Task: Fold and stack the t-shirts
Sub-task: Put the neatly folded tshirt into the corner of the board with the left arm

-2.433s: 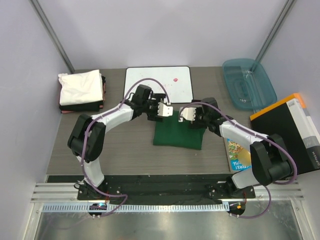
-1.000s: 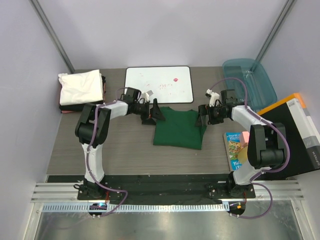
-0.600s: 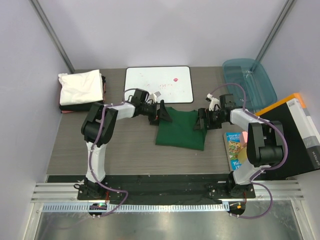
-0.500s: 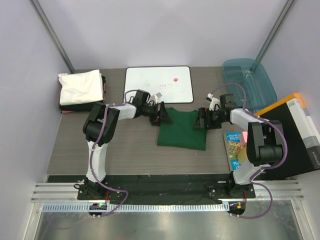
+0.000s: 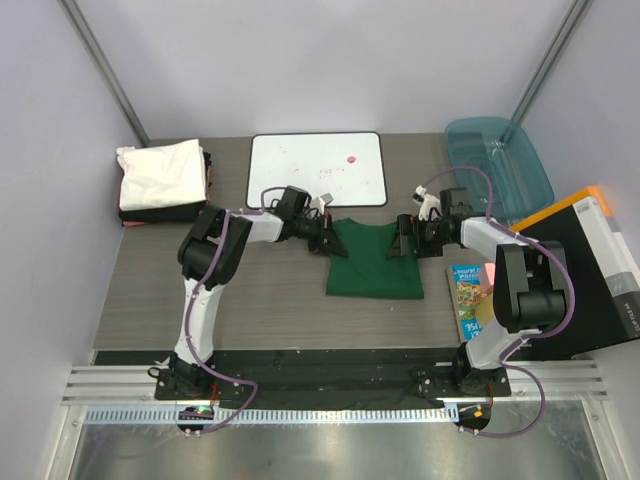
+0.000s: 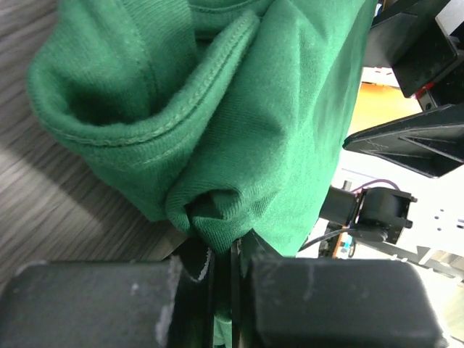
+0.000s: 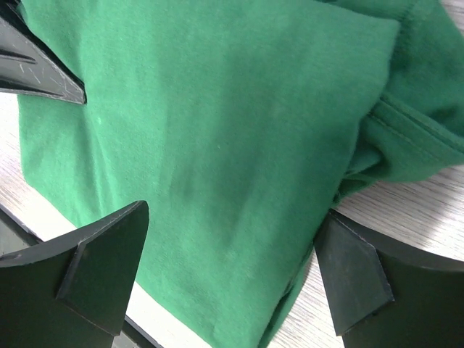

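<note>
Green t-shirt (image 5: 372,265): lies folded into a rough rectangle on the middle of the table (image 5: 260,310). Its long axis runs from 9 to 3 o'clock, though only slightly longer than the other way. The 6 o'clock edge is the wider one and lies flat. The 12 o'clock edge is narrower and bunched, with hemmed folds showing at both far corners.

My left gripper (image 5: 336,245) is at the shirt's 10 o'clock corner. It is closed tight, with a rolled fold of the green cloth pinched between its tips; my wrist view shows the hem curling just above the pinch.

My right gripper (image 5: 400,238) is at the shirt's 2 o'clock corner. Its fingers (image 7: 101,268) stand wide apart, one to each side of that corner, with flat cloth between them and nothing clamped.

Folded white t-shirt (image 5: 160,170): sits on top of a black t-shirt (image 5: 165,212) at 10 o'clock on the table, well apart from the green one.

White board (image 5: 317,168): at 12 o'clock, just beyond the green shirt.

Teal tub (image 5: 497,165): at 2 o'clock.
</note>
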